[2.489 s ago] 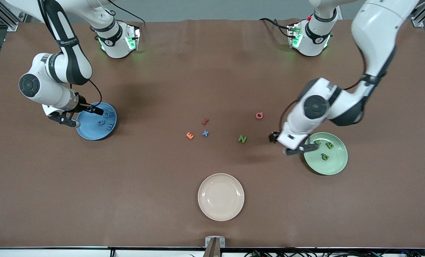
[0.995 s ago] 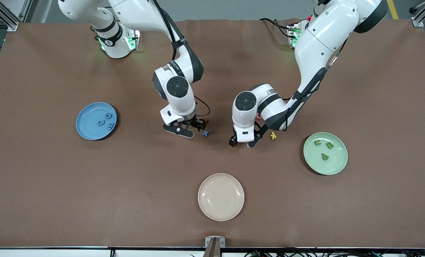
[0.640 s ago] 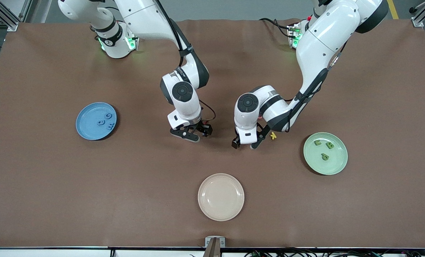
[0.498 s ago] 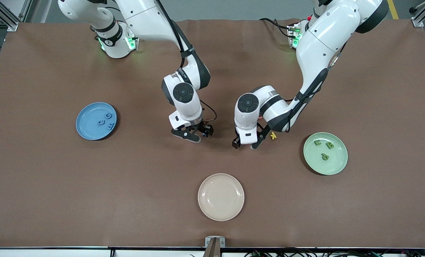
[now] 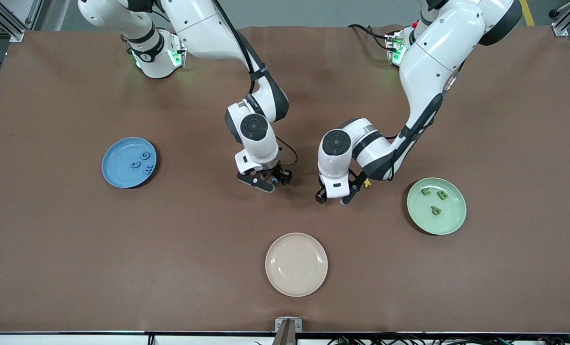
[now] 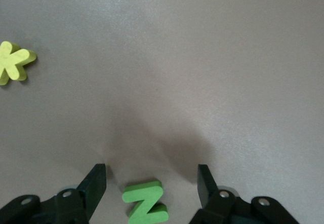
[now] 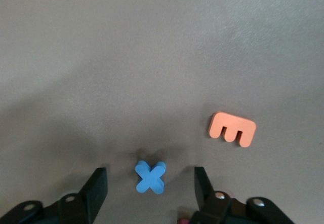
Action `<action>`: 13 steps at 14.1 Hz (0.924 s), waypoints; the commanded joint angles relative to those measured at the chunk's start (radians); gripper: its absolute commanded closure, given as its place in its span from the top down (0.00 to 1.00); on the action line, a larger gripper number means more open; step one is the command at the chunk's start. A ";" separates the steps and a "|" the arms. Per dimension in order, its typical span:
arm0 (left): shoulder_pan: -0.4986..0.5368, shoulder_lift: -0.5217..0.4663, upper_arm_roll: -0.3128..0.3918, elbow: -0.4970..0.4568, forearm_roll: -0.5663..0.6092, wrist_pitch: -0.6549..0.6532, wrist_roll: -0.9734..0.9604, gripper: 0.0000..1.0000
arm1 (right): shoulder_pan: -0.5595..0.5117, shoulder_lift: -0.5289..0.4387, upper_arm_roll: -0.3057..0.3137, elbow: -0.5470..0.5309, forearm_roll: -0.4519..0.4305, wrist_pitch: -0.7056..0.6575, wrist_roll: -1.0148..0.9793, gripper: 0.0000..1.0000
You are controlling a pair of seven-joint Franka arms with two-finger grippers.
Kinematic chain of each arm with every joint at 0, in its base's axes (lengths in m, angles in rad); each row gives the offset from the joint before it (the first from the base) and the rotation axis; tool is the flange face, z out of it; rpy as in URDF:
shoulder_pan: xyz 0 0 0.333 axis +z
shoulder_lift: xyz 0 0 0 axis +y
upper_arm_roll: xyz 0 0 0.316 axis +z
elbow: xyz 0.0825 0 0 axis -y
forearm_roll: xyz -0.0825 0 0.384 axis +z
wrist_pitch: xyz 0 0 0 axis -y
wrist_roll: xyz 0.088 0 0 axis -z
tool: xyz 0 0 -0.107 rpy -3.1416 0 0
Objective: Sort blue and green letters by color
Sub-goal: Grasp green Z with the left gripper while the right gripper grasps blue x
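A blue X (image 7: 150, 177) lies flat on the brown table between the open fingers of my right gripper (image 7: 150, 183), touched by neither. My right gripper (image 5: 270, 182) is down at the table's middle and partly hides the X in the front view. A green N (image 6: 146, 201) lies between the open fingers of my left gripper (image 6: 152, 183), also untouched. My left gripper (image 5: 333, 197) stands low beside the right one. Three blue letters (image 5: 145, 155) rest on the blue plate (image 5: 117, 165). Three green letters (image 5: 442, 195) rest on the green plate (image 5: 450, 213).
An orange E (image 7: 233, 128) lies close to the blue X. A yellow K (image 6: 15, 63) lies near the green N and shows beside the left arm's wrist as the yellow K (image 5: 367, 182). A beige plate (image 5: 296, 264) sits nearer the front camera.
Both grippers have come down over their letters and their fingers have drawn closer together. The right gripper slid over the blue X, which now only partly shows in the front view.
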 commanded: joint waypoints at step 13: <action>-0.040 0.034 -0.004 0.042 0.007 -0.068 0.032 0.66 | 0.023 0.036 -0.006 0.027 0.006 -0.008 0.018 0.36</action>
